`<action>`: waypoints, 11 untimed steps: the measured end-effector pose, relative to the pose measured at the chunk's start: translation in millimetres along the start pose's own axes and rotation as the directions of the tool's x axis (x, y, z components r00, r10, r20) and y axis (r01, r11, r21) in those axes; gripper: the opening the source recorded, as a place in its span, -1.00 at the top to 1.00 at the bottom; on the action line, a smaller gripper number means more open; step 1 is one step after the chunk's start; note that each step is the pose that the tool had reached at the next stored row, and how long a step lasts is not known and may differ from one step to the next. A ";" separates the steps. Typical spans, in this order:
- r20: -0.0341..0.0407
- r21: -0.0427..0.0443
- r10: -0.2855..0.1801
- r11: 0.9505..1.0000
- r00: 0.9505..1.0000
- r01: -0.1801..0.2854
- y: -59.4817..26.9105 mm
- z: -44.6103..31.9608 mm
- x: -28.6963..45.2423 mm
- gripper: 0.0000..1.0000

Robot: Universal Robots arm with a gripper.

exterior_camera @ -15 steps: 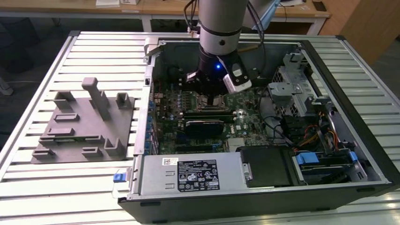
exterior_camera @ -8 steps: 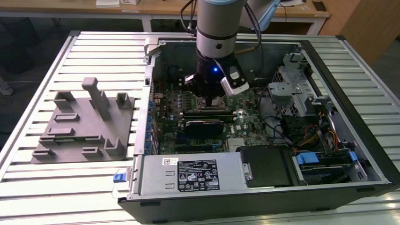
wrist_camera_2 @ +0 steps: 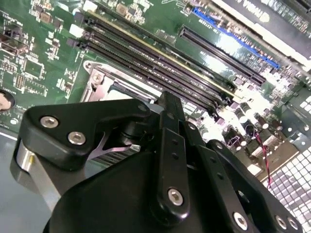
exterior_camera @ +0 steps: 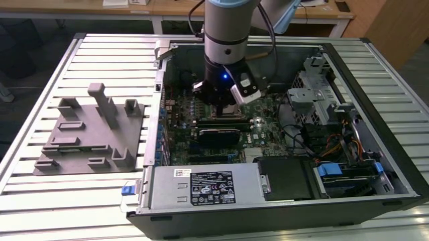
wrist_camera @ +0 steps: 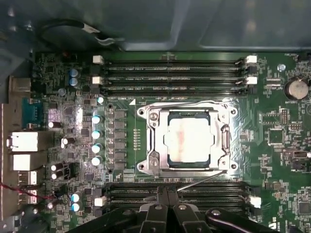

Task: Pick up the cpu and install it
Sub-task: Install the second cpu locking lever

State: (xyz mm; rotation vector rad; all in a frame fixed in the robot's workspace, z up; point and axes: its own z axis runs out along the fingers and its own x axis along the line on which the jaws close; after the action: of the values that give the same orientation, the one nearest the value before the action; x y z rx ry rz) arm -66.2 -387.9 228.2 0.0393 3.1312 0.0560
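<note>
In the exterior view, the single gripper [exterior_camera: 224, 108] hangs low inside the open computer case [exterior_camera: 375, 65], close over the motherboard. The one grey fixture [exterior_camera: 87, 135] stands well apart from it on the table, outside the case, at the exterior view's left. In the second wrist view, the gripper [wrist_camera_2: 167, 104] is seen from behind its black linkage. Its fingers are drawn in towards each other, and a corner of the socket [wrist_camera_2: 104, 82] shows just beyond their tips. In the first wrist view, the gripper [wrist_camera: 167, 196] has its fingers brought together with nothing between them, so it appears to be closed and empty. The cpu [wrist_camera: 189, 140] lies flat inside the socket [wrist_camera: 154, 141], a short way ahead of the fingertips, with the metal frame around all four of its edges. A thin lever [wrist_camera: 204, 179] slants between the fingertips and the socket; whether it is latched cannot be told. By this reading the pick-up and placing are done, and the work stands at securing the chip. Any move here calls for a small, straight and gentle path, because the lever is thin and memory slots run close on both sides of the socket. By count there is one cpu, one socket, one lever, one fixture, one gripper and two banks of memory slots.
</note>
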 end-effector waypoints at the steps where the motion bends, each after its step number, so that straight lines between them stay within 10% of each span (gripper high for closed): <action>1: 0.000 0.000 0.005 1.000 1.000 -0.005 -1.0 0.4 0.0 0.79; 11: 0.000 -0.008 0.025 1.000 1.000 -0.025 -3.7 2.3 0.0 0.79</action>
State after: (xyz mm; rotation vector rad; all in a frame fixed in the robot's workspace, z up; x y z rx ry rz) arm -66.3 -391.5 225.8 0.0787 3.1299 0.0693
